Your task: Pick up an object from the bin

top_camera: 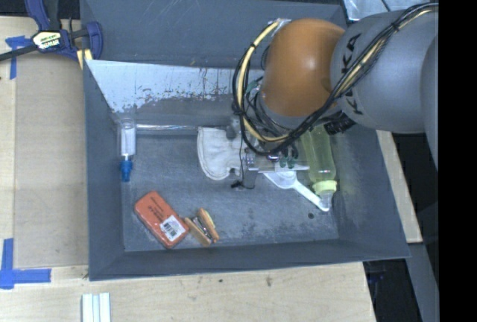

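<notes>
My gripper (pixel 244 173) hangs low in the middle of the bin, under the arm's orange cover. It is right beside the right edge of a white, crumpled, pouch-like thing (pixel 213 153). A white plastic spoon-like piece (pixel 299 186) lies just to its right, pointing toward the front right. Behind that lies a pale yellow-green bottle (pixel 323 158), partly hidden by the arm. Nothing shows as held.
A clear tube with a blue cap (pixel 127 153) lies by the left wall. An orange flat packet with a barcode label (pixel 159 219) and a wooden clothespin (pixel 202 227) lie near the front left. The arm covers the bin's right rear part.
</notes>
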You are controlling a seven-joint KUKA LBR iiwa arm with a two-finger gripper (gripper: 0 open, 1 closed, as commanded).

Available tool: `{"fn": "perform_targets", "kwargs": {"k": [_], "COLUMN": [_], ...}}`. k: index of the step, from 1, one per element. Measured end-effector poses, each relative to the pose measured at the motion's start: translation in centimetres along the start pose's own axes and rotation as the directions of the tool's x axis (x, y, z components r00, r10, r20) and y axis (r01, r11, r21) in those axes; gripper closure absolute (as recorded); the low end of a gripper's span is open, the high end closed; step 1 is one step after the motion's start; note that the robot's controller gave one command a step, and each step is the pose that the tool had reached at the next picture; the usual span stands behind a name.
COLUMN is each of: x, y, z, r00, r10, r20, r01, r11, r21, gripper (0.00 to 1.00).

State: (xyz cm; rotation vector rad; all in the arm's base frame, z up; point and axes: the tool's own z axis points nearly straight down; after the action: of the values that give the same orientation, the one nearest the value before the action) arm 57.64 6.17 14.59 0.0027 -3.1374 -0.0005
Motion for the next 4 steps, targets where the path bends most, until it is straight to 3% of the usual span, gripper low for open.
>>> {"fn": "perform_targets", "kwargs": {"k": [1, 2, 4], "x": [-0.1, -3.1, -3.1], "y": [0.0, 0.0, 0.0], "z": [-0.5, 7.3, 7.3], "r00": [1.0, 0.996, 0.996], "r10": [0.001, 0.091, 0.093], "r20": [0.007, 0.011, 0.011], "r01": [-0.001, -0.091, -0.093], "r11": [1.0, 0.996, 0.996], "r21": [0.0, -0.003, -0.003], "gripper": [0.0, 1.0, 1.0]}}
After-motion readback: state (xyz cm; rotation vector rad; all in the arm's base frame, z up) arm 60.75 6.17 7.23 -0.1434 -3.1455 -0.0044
